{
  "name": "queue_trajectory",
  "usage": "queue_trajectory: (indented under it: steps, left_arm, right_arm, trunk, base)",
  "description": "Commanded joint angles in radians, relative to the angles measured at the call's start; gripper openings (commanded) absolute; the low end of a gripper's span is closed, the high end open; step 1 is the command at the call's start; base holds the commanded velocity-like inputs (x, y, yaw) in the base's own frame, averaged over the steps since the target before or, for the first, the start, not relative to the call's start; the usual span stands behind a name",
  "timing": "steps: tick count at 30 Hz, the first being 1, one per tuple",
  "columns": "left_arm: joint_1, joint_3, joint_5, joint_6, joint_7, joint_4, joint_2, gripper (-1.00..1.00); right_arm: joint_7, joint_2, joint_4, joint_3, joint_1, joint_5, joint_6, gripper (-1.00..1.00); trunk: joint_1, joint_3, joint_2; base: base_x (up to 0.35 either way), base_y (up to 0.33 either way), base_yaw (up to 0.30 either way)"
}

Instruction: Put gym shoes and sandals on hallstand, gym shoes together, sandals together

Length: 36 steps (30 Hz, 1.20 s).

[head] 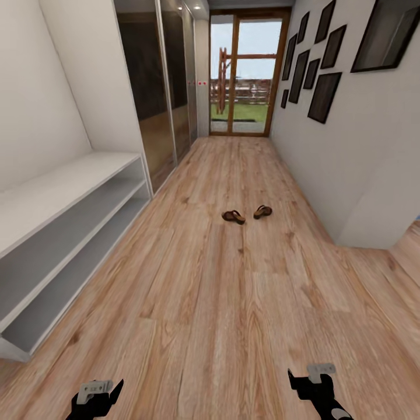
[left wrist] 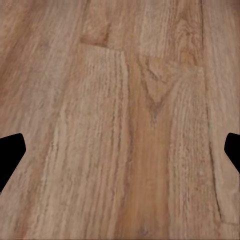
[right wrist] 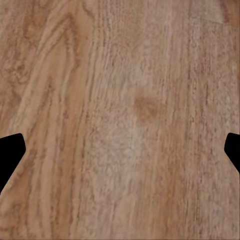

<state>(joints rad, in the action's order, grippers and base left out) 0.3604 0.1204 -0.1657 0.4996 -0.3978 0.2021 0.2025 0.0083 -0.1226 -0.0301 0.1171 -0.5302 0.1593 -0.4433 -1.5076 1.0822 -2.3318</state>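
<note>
One white bench unit (head: 70, 175) runs along the left wall, with two open shelf levels, both bare. Beyond it stand dark mirrored wardrobe doors (head: 154, 87), and a glazed door (head: 242, 76) closes the far end. Two brown sandals (head: 246, 214) lie on the corridor floor (head: 221, 303) mid-passage, a little apart, toes angled toward each other, well ahead of both arms. Nine dark picture frames (head: 324, 96) hang on the right wall. The left gripper (left wrist: 120, 150) and right gripper (right wrist: 120, 150) hang low over bare planks, each with fingers spread wide and nothing between them.
</note>
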Motion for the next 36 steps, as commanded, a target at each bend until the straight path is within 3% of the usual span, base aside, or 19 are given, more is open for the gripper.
queue_trajectory:
  steps: [1, 17, 28, 36]
  left_arm:
    - [0.001, 0.003, -0.009, -0.001, -0.01, -0.001, 0.0, 1.0]
    - [0.001, 0.002, -0.009, -0.001, -0.01, -0.001, 0.0, 1.0]
    - [0.001, 0.002, -0.009, -0.001, -0.011, -0.001, 0.0, 1.0]
    - [0.001, 0.002, -0.009, -0.001, -0.011, -0.001, 0.0, 1.0]
  right_arm:
    - [0.001, -0.001, 0.001, 0.009, -0.001, 0.009, -0.003, 1.0]
    - [0.001, -0.001, 0.001, 0.009, -0.001, 0.009, -0.003, 1.0]
    - [0.001, -0.001, 0.001, 0.009, -0.001, 0.008, -0.004, 1.0]
    - [0.001, -0.003, 0.001, 0.009, -0.001, 0.009, -0.005, 1.0]
  trunk:
    - [0.0, 0.001, 0.0]
    - [0.0, 0.001, 0.0]
    - [0.0, 0.001, 0.0]
    - [0.0, 0.001, 0.0]
  base:
    - [0.336, -0.082, 0.002]
    - [0.335, -0.097, 0.006]
    - [0.317, -0.136, 0.237]
    - [0.301, -0.163, 0.056]
